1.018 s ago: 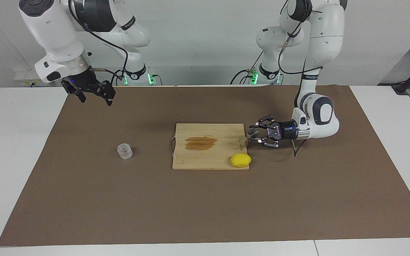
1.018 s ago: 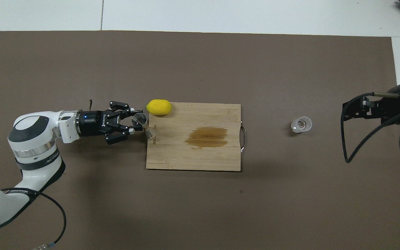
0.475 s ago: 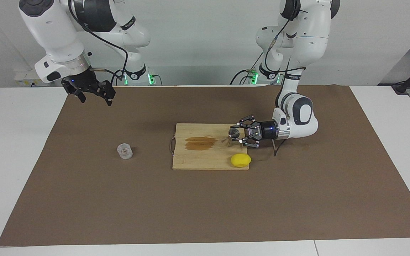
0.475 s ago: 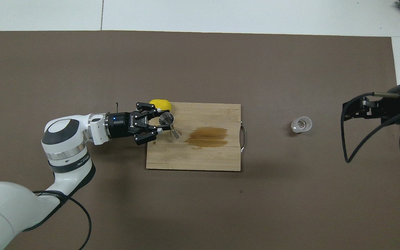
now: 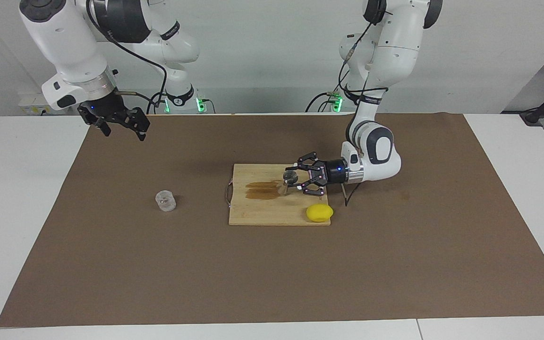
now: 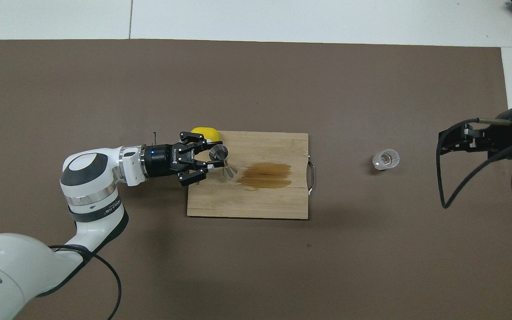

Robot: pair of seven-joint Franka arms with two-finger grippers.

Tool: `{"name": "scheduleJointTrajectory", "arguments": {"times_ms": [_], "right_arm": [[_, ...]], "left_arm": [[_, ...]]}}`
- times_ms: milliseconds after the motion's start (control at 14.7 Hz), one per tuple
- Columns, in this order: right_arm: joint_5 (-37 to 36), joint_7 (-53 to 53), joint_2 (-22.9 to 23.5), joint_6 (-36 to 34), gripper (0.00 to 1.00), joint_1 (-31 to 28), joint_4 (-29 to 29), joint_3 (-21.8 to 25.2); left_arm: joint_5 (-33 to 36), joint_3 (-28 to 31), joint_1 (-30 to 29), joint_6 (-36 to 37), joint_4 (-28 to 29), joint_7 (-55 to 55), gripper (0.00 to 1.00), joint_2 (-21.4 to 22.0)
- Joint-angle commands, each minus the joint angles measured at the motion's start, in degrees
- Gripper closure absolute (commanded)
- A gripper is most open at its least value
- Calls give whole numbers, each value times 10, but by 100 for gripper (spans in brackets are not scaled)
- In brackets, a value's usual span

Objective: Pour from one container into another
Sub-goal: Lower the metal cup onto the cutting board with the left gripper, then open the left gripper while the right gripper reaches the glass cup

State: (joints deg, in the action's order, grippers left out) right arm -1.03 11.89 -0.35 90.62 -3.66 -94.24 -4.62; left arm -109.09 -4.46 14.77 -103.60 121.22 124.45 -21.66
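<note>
The left gripper [image 5: 293, 182] is reaching out flat over the wooden cutting board [image 5: 262, 215]. Its fingers are pinching the small shiny metal jigger [image 5: 286, 182] around its thin middle. The jigger is hanging just above the board, close to the brown stain [image 5: 265, 190] on the wood. From above, the jigger [image 6: 221, 158] is showing its round open top, and it is sitting between the stain [image 6: 265, 175] and the gripper's black body.

A yellow lemon [image 5: 319, 212] is lying at the corner of the board toward the left arm's end of the tabletop, farther from the robots than the jigger. The board is lying in the middle of a big brown mat [image 5: 272, 283] that is covering the tabletop [image 5: 21, 170]. A thin metal handle [image 5: 227, 193] is sticking out of the board's short side that is facing the clear cup.

The clear cup [image 5: 165, 200] is standing upright on the mat, well apart from the board, toward the right arm's end. Nothing is touching it.

The right gripper [image 5: 118, 123] is waiting up in the air over the mat's end near its own base. Its fingers are spread apart and are holding nothing.
</note>
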Motion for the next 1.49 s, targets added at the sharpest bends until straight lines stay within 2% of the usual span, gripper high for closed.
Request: {"name": "scheduleJointTrajectory", "arguments": {"times_ms": [0,204,339,678,814,950,1289,1425], "right_arm": [[14,21,-11,16,0,-8,-12,0],[15,181,-11,18,0,-3,-24,-2],[25,257,-7,34,0,-3,-38,-2],[111,430,7,98,1,-35,-91,-1],[152,488,42,105,1,-59,-92,0],[203,499,81,120,1,-85,-92,0],[263,492,152,157,0,-126,-97,-1],[266,483,163,189,0,-127,-118,-2]], "left_arm": [[-45,8,42,-34,7,49,60,9],[-63,8,66,-48,8,146,60,8],[-65,8,68,-57,10,158,59,7],[-64,9,69,-62,10,184,58,11],[-61,9,69,-79,11,211,57,13],[-61,9,72,-85,13,219,57,13],[-61,9,83,-93,15,211,55,14],[-61,9,85,-106,15,212,55,12]]}}
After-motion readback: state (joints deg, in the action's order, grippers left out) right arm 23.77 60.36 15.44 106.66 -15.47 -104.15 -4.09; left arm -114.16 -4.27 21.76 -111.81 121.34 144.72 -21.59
